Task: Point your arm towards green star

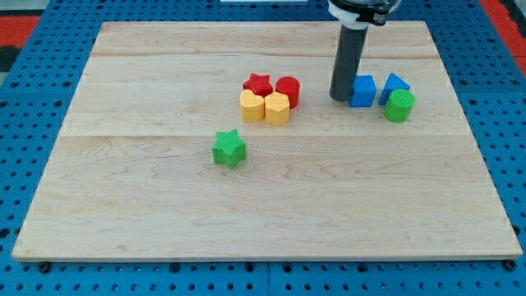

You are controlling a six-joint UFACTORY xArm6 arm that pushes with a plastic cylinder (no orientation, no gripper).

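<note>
The green star (229,149) lies left of the board's middle, alone. My tip (340,98) is at the upper right of the board, touching or just beside the left side of a blue cube (362,91). The tip is well to the right of and above the green star, with a cluster of red and yellow blocks between them.
A red star (258,84), a red cylinder (288,89), and two yellow blocks (252,105) (278,108) form a tight cluster above the green star. A blue triangular block (394,85) and a green cylinder (400,106) sit right of the blue cube. The wooden board (123,205) lies on a blue pegboard.
</note>
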